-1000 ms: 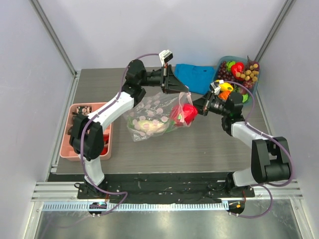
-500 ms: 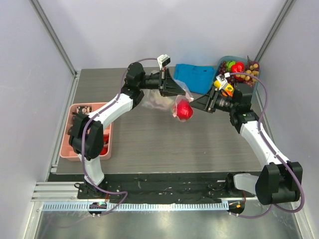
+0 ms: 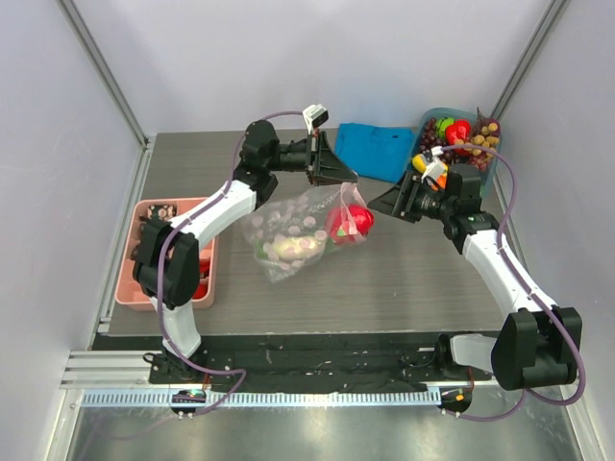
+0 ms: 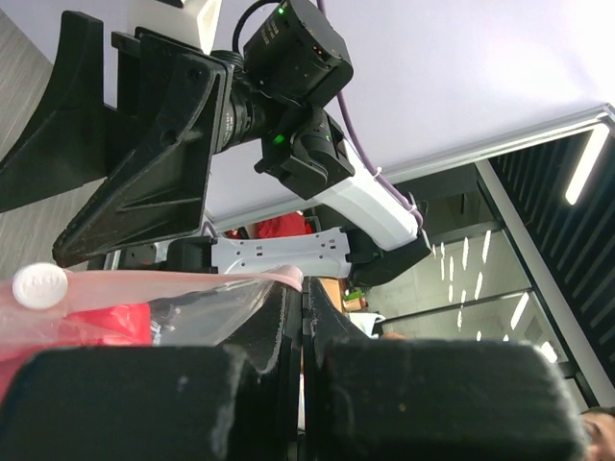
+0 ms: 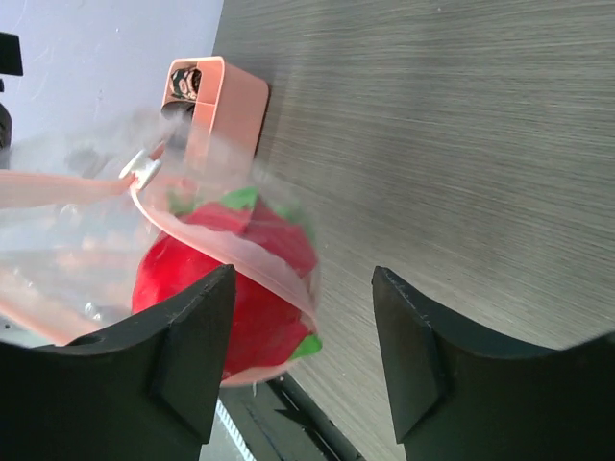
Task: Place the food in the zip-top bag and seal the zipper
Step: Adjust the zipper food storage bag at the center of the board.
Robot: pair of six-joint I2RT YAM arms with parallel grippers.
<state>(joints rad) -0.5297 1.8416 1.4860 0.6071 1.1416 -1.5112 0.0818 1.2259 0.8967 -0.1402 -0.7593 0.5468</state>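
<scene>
Hanging from the left gripper (image 3: 348, 179), the bag (image 3: 288, 235) slants down-left toward the table (image 3: 404, 279), its zipper (image 4: 221, 277) uppermost, pinched tight. The right gripper (image 3: 389, 204), spread wide, points at the red fruit (image 3: 350, 221) inside.

Left arm (image 3: 219, 209) and right arm (image 3: 502, 276): glossy white link shells between black joint housings, a thin purple cable (image 3: 506, 192) looped along each, black joint motors (image 4: 288, 58) with green indicator lights at the right wrist, matte black angular right gripper (image 5: 303, 355), coarse-textured black left gripper (image 4: 303, 336).
</scene>
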